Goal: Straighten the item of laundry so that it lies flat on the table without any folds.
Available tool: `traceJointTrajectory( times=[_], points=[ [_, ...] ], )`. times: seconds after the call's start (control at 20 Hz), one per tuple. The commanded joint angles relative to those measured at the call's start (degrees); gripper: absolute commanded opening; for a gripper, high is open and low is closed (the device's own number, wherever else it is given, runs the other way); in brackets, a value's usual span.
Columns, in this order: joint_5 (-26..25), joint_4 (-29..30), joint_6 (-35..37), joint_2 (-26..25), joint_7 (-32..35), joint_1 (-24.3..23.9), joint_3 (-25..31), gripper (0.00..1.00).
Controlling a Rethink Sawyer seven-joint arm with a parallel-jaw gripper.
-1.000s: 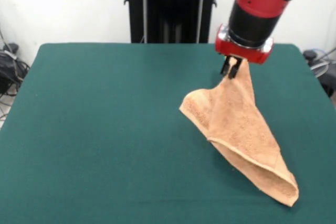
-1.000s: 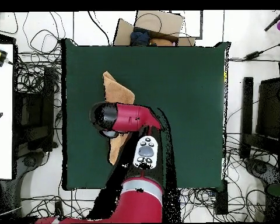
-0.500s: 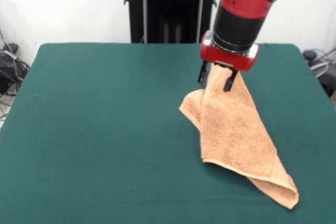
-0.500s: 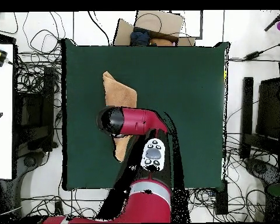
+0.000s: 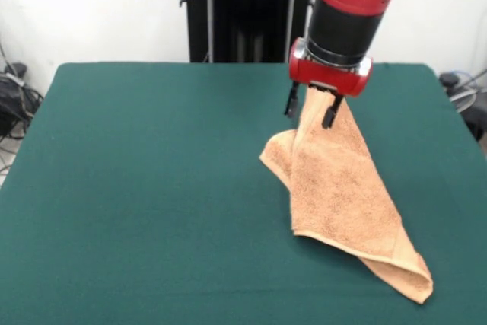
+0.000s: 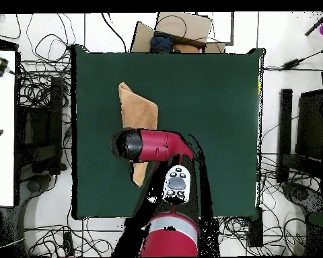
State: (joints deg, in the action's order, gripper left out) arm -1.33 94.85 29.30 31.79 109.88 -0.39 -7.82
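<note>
Gripper (image 5: 311,109) sits above the towel (image 5: 342,195), fingers spread apart on either side of the raised top corner; we read it as open, with the cloth between the jaws but not pinched. Towel lies on the right part of the table (image 5: 137,188) in the front view, still folded into a triangle, one layer doubled over, lower tip near the table's near edge. In our judgement the step is releasing the corner: open the fingers, then move the empty hand away and leave the towel as it lies.
</note>
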Motion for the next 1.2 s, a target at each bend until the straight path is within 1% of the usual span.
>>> traceJointTrajectory(
  times=[0.05,0.1,0.2,0.25,0.35,0.45,0.5,0.65,0.8,0.95,1.05,1.2],
  points=[
    [-3.03,0.34,-0.58,-2.86,1.39,-1.28,4.8,1.0],
    [-3.73,-0.98,-2.5,-4.12,-0.2,-2.63,5.84,1.0],
    [-5.46,-6.39,-3.87,-7.71,-4.89,-5.51,8.37,1.0],
    [-6.06,-7.8,-2.38,-7.72,-6.9,-6.79,9.12,1.0],
    [-6.94,-9.23,1.63,-5.48,-10.77,-9.56,10.9,1.0],
    [-7.66,-10.43,5.49,-2.87,-12.87,-11.64,11.99,1.0],
    [-8.0,-11.15,7.12,-2.41,-13.35,-12.45,12.48,1.0],
    [-9.31,-12.83,8.38,-3.16,-13.72,-14.94,14.55,1.0],
    [-10.55,-12.21,8.53,-1.92,-13.79,-16.94,16.13,1.0],
    [-11.27,-13.98,12.13,-1.32,-15.39,-19.12,17.85,1.0],
    [-11.98,-15.61,13.26,-3.55,-15.72,-20.22,18.9,1.0],
    [-13.48,-15.69,10.02,-8.03,-15.05,-22.01,20.65,1.0]
  ],
)
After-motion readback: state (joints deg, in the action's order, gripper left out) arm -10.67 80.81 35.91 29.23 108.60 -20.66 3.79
